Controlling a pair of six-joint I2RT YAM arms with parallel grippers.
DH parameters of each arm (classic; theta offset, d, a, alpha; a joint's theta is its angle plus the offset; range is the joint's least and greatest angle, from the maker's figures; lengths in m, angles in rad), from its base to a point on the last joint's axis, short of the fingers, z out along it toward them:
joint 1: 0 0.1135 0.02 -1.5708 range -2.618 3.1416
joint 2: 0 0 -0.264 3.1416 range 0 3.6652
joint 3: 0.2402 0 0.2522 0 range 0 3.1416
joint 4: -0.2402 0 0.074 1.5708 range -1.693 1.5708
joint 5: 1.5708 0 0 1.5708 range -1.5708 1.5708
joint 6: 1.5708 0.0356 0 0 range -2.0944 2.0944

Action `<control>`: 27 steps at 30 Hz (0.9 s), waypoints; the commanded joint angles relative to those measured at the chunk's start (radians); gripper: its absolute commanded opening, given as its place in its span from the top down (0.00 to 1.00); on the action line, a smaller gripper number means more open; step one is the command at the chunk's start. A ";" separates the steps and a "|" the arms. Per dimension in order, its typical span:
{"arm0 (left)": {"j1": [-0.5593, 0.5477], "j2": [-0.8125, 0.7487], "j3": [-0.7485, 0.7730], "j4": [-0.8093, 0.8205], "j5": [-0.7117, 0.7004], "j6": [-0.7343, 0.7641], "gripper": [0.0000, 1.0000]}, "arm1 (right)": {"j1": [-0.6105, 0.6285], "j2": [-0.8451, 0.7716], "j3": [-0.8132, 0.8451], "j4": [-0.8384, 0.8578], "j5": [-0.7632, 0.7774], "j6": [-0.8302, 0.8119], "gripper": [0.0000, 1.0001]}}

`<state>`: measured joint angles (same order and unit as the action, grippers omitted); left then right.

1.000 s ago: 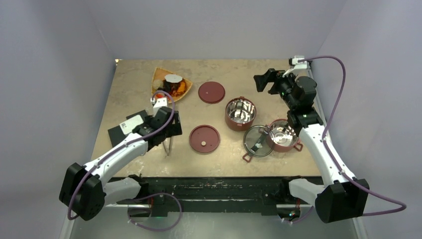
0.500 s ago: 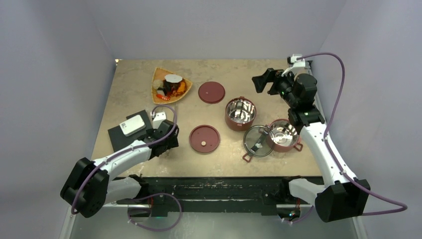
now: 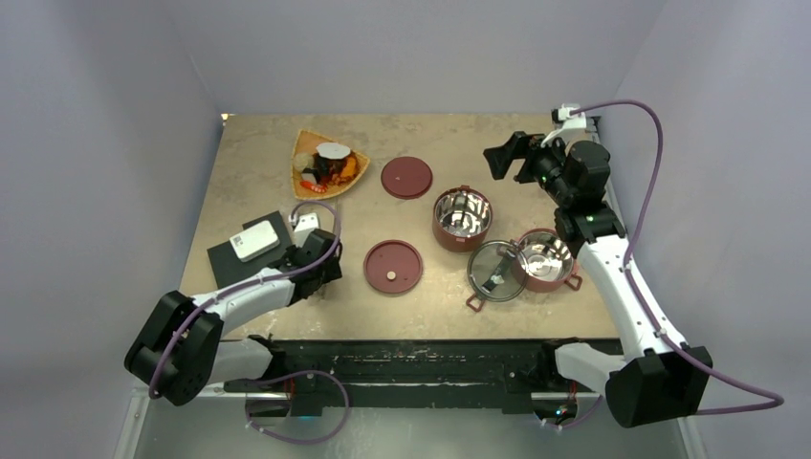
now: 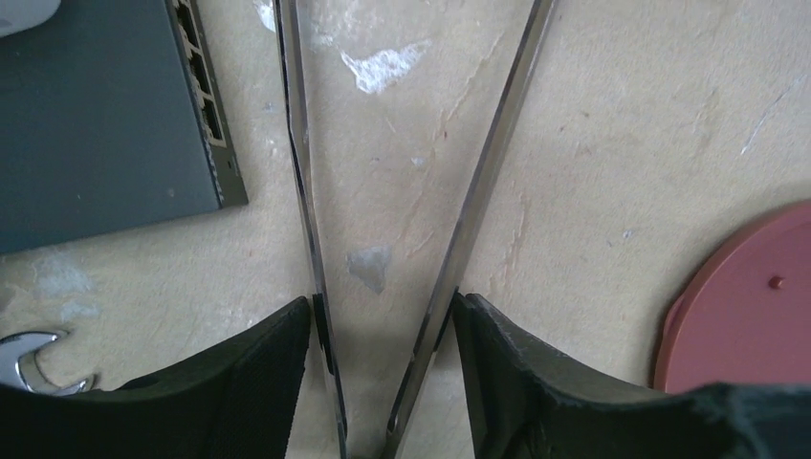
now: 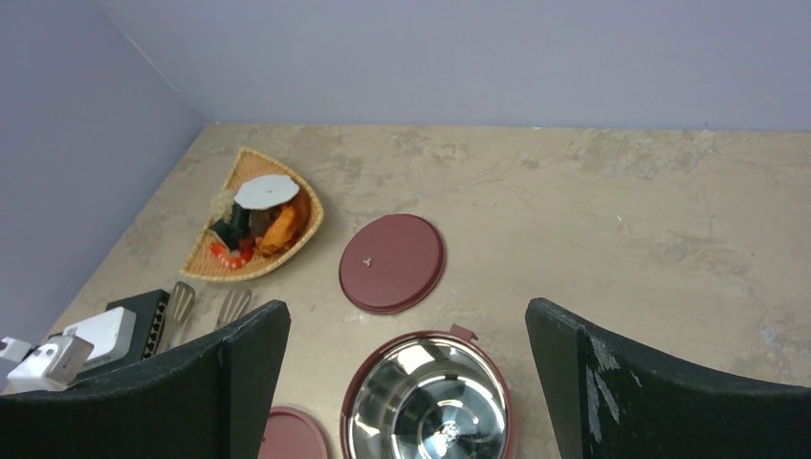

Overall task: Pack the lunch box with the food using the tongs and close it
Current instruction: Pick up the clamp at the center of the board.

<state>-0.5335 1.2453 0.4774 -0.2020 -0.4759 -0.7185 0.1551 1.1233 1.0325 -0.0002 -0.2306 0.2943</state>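
Observation:
The tongs [image 4: 478,191] lie flat on the table, their two thin metal arms running away from me in a narrow V. My left gripper [image 4: 383,316] is closing on them, one pad against the outside of each arm. In the top view the left gripper [image 3: 320,268] covers them. Two steel-lined bowls [image 3: 462,218] [image 3: 545,260] of the lunch box stand open at centre right. The smoky clear lid [image 3: 495,271] leans on the nearer bowl, and two dark-red disc lids [image 3: 406,178] [image 3: 393,266] lie flat. The food [image 3: 330,164] sits at the back left. My right gripper [image 5: 404,311] hangs open, high above the far bowl.
The food rests in a tan fan-shaped tray [image 3: 304,142]. A dark flat box [image 4: 96,124] with a white device [image 3: 254,239] on it lies just left of the tongs. A short silver wrench [image 4: 29,359] is near the left finger.
My left gripper has come down and back toward the near edge, and its jaws have narrowed onto the tongs' arms. The right arm has barely moved.

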 commanded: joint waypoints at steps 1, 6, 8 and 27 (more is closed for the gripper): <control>0.063 0.013 -0.017 0.084 0.066 0.030 0.45 | 0.000 -0.048 0.001 0.002 -0.023 -0.003 0.03; 0.141 0.040 -0.010 0.107 0.143 0.065 0.44 | 0.000 -0.072 -0.022 0.002 -0.030 0.001 0.03; 0.152 0.070 0.002 0.113 0.166 0.083 0.44 | -0.001 -0.085 -0.039 0.002 -0.025 0.003 0.03; 0.155 -0.127 0.179 -0.141 0.209 0.122 0.61 | 0.000 -0.126 -0.086 -0.051 -0.009 0.005 0.03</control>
<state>-0.3817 1.1896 0.5739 -0.2737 -0.2863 -0.6067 0.1551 1.0225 0.9588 -0.0528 -0.2306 0.2981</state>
